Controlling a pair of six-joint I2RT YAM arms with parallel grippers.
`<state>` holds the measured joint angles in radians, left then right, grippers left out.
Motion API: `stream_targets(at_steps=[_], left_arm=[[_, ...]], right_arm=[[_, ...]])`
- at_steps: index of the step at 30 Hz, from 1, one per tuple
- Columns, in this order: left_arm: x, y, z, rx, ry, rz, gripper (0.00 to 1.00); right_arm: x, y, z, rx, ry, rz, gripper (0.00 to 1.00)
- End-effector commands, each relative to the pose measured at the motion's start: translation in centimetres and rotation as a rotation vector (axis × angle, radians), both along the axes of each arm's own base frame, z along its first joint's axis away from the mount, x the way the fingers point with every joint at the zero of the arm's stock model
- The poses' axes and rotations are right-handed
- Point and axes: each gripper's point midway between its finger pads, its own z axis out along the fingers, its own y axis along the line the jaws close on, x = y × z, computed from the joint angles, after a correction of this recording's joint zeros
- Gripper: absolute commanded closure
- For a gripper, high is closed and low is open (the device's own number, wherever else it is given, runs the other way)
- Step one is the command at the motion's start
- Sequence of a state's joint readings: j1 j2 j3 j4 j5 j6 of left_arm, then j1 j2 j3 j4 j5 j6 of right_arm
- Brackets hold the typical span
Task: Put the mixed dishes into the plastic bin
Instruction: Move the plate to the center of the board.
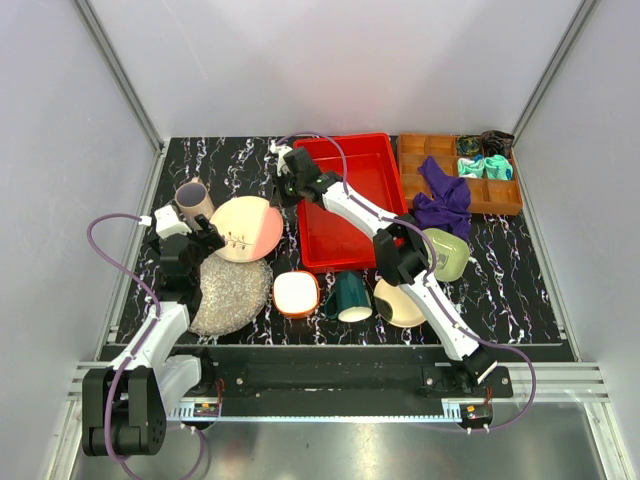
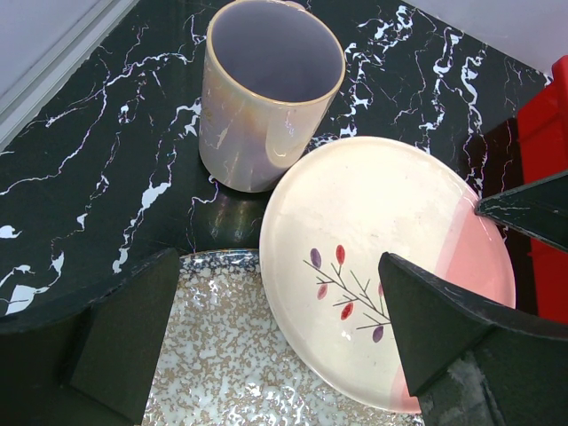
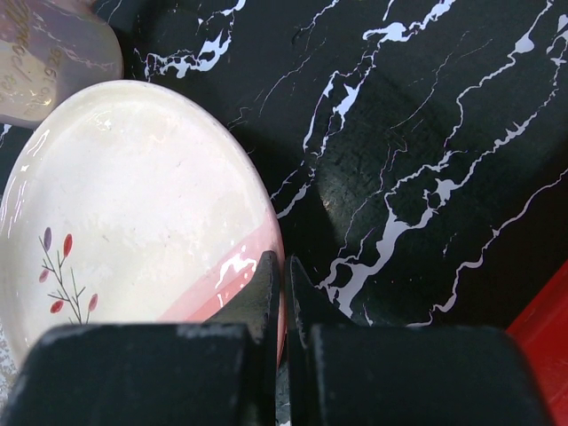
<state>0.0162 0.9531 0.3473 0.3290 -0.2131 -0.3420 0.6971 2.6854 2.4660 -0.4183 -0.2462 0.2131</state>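
Nothing that I can see lies in the red bin [image 1: 375,170] yet, so I judge this to be the first pick, and the pink plate [image 1: 247,228] is the one in hand. It lies flat on the table [image 1: 500,280] at 9 o'clock of the bin. The cup [image 2: 266,89] stands just beside it at 10 o'clock, and its near edge rests on the grey speckled plate [image 1: 232,292] at 7 o'clock.

My left gripper [image 2: 277,262] hovers at the plate's left side with its fingers wide apart, holding nothing. My right gripper [image 3: 282,262] has its fingers pressed together, the tips down at the plate's 2 o'clock rim. I cannot tell whether they touch it.

A flat plate gives little to pinch. I think the next move calls for my right tips to nudge or lift that rim, so my left fingers can close across an edge. The plate then has to travel toward 3 o'clock, clear the bin's raised rim, and go in without clipping the cup.
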Motion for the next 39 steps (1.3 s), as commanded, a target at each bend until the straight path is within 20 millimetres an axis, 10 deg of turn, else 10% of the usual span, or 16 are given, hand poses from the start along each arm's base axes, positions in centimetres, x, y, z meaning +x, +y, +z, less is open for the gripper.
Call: stream_targets(at_steps=[1, 39], left_arm=[[1.05, -0.07, 2.60, 0.009, -0.065, -0.014, 0.01], [0.97, -0.07, 2.96, 0.010, -0.068, -0.016, 0.01]], right_arm=[[1.66, -0.77, -1.49, -0.008, -0.022, -0.010, 1.00], [0.76, -1.23, -1.95, -0.031, 0.013, 0.013, 0.77]])
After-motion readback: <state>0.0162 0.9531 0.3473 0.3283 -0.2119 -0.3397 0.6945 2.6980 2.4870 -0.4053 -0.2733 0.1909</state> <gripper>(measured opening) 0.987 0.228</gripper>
